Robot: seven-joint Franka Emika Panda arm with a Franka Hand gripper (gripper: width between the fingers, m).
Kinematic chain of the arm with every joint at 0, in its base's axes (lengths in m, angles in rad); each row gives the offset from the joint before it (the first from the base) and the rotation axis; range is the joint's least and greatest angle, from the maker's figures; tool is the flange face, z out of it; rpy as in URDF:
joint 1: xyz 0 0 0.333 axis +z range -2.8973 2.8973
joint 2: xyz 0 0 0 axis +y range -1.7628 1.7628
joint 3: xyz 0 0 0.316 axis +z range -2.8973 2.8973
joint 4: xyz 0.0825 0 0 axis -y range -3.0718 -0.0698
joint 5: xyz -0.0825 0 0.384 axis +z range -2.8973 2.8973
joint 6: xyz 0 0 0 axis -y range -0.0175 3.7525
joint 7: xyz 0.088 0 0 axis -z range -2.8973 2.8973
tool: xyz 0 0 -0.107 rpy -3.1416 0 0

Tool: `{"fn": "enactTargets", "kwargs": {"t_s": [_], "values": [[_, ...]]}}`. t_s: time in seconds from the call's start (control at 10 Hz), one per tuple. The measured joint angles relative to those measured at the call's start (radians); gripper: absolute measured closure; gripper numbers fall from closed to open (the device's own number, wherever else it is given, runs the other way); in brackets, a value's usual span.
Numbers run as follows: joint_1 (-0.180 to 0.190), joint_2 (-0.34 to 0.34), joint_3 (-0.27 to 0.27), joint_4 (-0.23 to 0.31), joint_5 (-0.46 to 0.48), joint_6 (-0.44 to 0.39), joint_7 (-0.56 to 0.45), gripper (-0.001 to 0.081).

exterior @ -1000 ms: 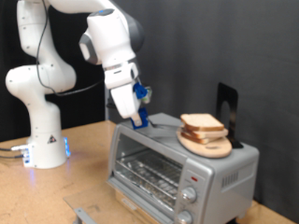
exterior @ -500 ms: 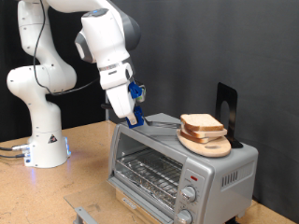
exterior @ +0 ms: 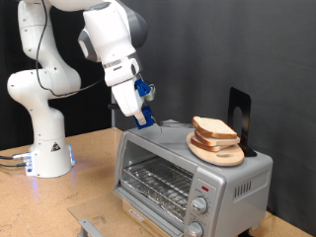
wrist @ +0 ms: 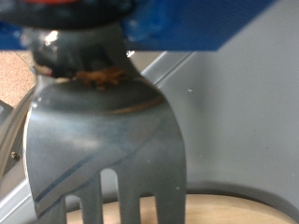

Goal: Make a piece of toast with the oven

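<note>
Two slices of toast (exterior: 214, 129) lie stacked on a round light-wood board (exterior: 219, 153) on top of the silver oven (exterior: 188, 173). Its glass door is open, folded down, with the wire rack visible inside. My gripper (exterior: 144, 115), with blue fingers, hangs over the end of the oven top towards the exterior view's left. It is shut on a metal fork (wrist: 103, 140), whose tines point towards the board. In the wrist view the fork fills the picture, with the oven top (wrist: 234, 112) and the board's edge (wrist: 238, 207) behind it.
A black upright stand (exterior: 240, 117) is behind the board on the oven. The arm's white base (exterior: 44, 148) stands on the wooden table (exterior: 59, 197) at the exterior view's left. The open oven door's grey handle shows at the table's front edge.
My gripper with the fork has moved slightly up. The top slice of toast has tilted up at its left; the board has not moved.
</note>
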Motion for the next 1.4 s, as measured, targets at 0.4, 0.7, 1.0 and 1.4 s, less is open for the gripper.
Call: {"fn": "enactTargets", "kwargs": {"t_s": [0.4,0.7,1.0,1.4], "values": [[0.000,0.025,0.023,0.015,-0.052,-0.001,0.098,0.0422],[0.000,0.075,0.032,0.055,-0.067,0.000,0.142,0.0422],[0.000,0.118,0.038,0.096,-0.072,0.000,0.151,0.0422],[0.006,0.134,0.064,0.120,-0.072,-0.004,0.147,0.0422]]}}
